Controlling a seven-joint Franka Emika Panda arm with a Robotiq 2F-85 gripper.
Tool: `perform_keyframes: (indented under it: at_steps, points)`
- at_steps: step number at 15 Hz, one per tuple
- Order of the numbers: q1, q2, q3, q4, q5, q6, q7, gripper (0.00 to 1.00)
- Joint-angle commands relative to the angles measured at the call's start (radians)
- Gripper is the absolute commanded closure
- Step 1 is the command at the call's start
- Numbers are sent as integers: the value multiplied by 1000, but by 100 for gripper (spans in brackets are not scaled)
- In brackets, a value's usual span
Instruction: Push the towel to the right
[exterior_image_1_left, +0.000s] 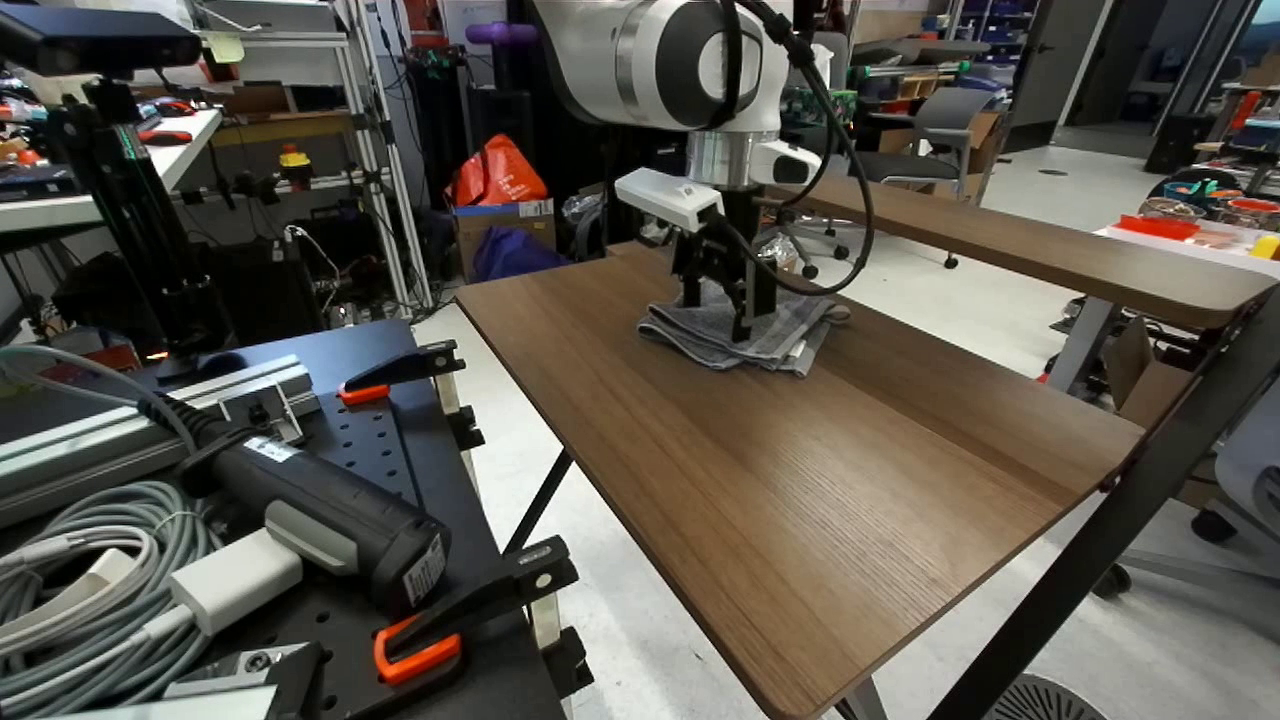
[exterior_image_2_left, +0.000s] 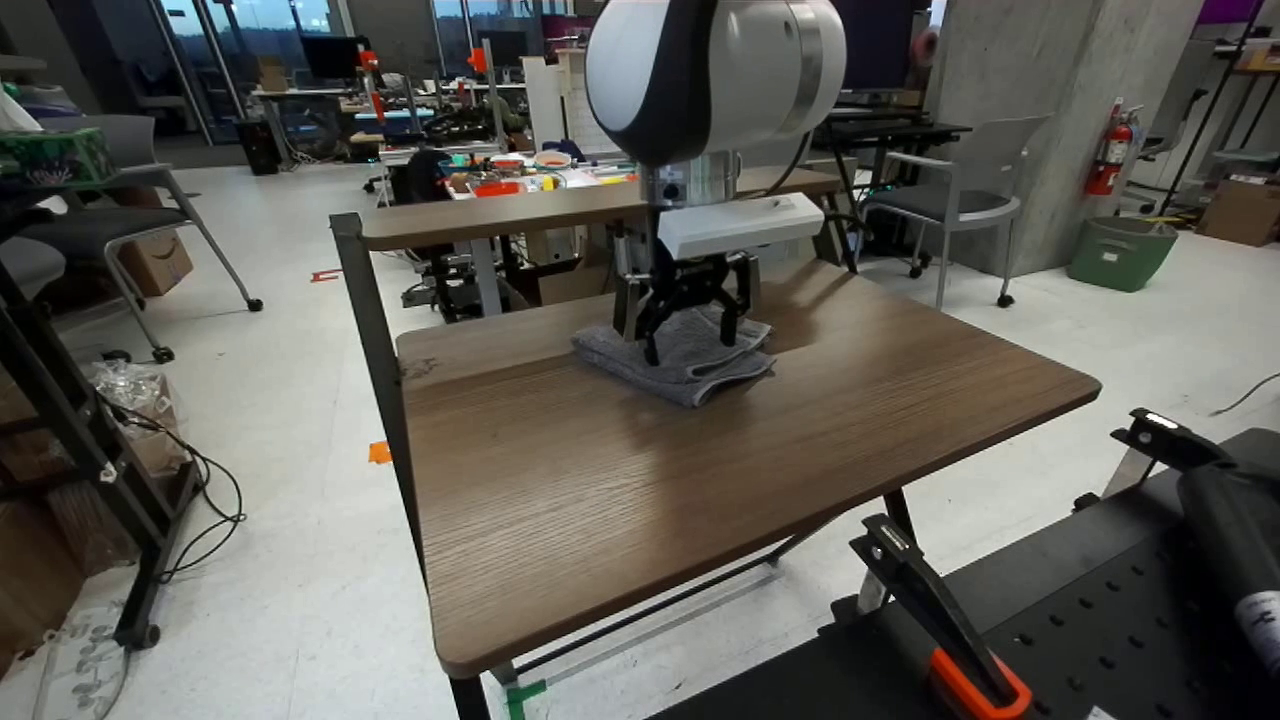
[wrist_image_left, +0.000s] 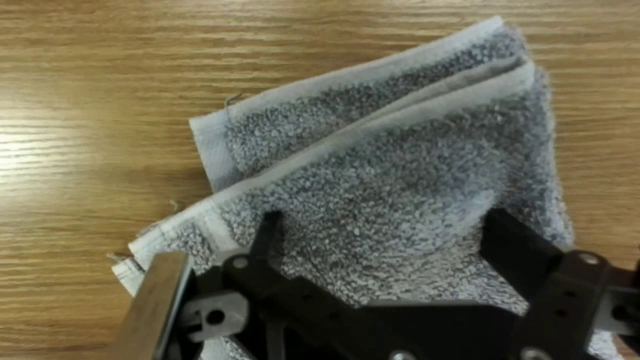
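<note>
One grey towel (wrist_image_left: 390, 165) | one pincer (exterior_image_2_left: 690, 348) over it | two fingers (wrist_image_left: 517, 245) apart

The folded grey cloth towel (wrist_image_left: 370, 190) looks rough and nubbly; the brown, rectangular, wood-grained surface (exterior_image_1_left: 780, 480) has a soft gloss; the black, two-fingered hand (wrist_image_left: 384, 215) is mostly matt, with bright metal parts (wrist_image_left: 234, 307).

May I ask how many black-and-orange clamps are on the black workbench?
2: in an exterior view, one clamp near the far corner of the workbench, another clamp lower in frame along the same edge; more may be hidden.
</note>
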Motion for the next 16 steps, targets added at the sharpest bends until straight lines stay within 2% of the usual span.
perform_keyframes:
  at_steps: [1,7,11,16]
  points:
    - [-43,-4,-16,-11,7,-22,-27,0]
    - [-150,-9,-38,-54,25,-13,-61,0]
    - [-222,-39,-53,-130,28,3,-92,0]
    - [-266,-129,-56,-220,29,-11,-117,0]
